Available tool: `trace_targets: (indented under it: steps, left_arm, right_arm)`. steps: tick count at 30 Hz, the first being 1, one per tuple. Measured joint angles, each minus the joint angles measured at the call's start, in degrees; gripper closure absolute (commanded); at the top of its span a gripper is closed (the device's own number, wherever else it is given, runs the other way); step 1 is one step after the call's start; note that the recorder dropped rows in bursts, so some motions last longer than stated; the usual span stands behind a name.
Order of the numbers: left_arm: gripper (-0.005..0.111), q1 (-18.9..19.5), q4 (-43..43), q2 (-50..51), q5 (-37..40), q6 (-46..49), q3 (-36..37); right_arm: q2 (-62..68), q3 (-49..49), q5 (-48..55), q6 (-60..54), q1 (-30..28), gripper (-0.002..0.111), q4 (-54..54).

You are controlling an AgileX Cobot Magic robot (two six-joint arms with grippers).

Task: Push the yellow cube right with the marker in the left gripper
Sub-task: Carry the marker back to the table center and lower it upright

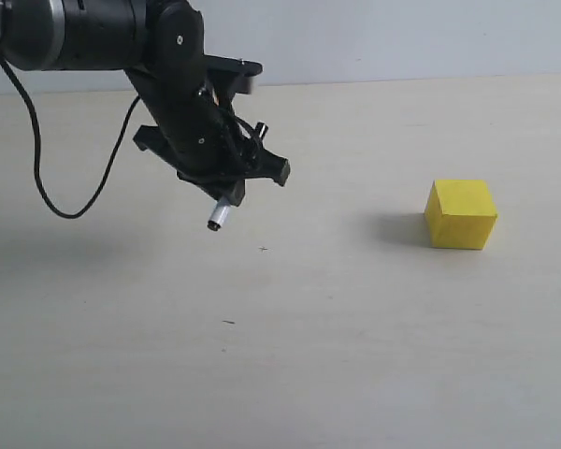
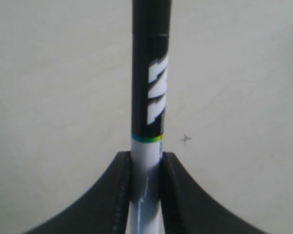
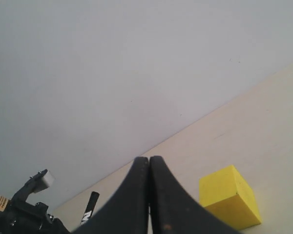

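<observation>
Flat beige tabletop (image 1: 355, 374) fills the scene. The black-and-grey left arm (image 1: 93, 33) comes in from the far left. The left gripper (image 1: 232, 187) hangs over the left-centre of the table, clamped on the slim white-barrelled marker (image 1: 218, 216) with its black lettered section. In the wrist view both pads (image 2: 112, 195) sit tight on the white barrel, just behind the coloured band. The right gripper (image 3: 149, 163) is out of the exterior view, black jaws pressed together with nothing between them.

The solid bright yellow cube (image 1: 461, 214) sits flat on the table right of centre, well apart from the marker, with open table between them.

Risks, my read:
- The grip is a narrow pinch on a round barrel, so side load at the tip could pivot or slide the marker in the jaws.
- Contact high on the cube could tip it or ride over the top.
- Contact off the middle of its left face would spin it instead of moving it right.
- Coming down too low would drag or jam the tip on the table.

Marker axis is shallow, nearer flat than vertical. The exposed end points near and slightly left and down, and the upper part runs up-right into the jaws. The tip looks clear of the surface, but I can't confirm the gap.
</observation>
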Motion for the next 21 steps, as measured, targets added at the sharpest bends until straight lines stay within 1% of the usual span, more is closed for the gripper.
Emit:
trace_targets:
  steps: [3, 4, 6, 10, 13, 21]
  left_arm:
    - [0.107, -1.51, -1.11, -0.10, 1.81, -5.28, 0.21]
    - [0.107, -1.78, -1.80, 0.01, 2.68, -9.77, 0.21]
    - [0.107, -1.99, -3.63, 0.78, 3.34, -14.66, 0.95]
    - [0.107, -3.15, -5.16, 1.44, 2.02, -18.60, 3.53]
    - [0.107, -3.15, -5.35, 1.54, 0.00, -20.58, 4.02]
    - [0.107, -3.15, -7.88, 6.89, -3.71, -21.07, 4.02]
  right_arm:
    - [0.00, 0.00, 0.00, 0.00, 0.00, 0.108, 0.00]
    - [0.00, 0.00, 0.00, 0.00, 0.00, 0.108, 0.00]
    - [0.00, 0.00, 0.00, 0.00, 0.00, 0.108, 0.00]
    - [0.00, 0.00, 0.00, 0.00, 0.00, 0.108, 0.00]
    - [0.00, 0.00, 0.00, 0.00, 0.00, 0.108, 0.00]
    - [0.00, 0.00, 0.00, 0.00, 0.00, 0.108, 0.00]
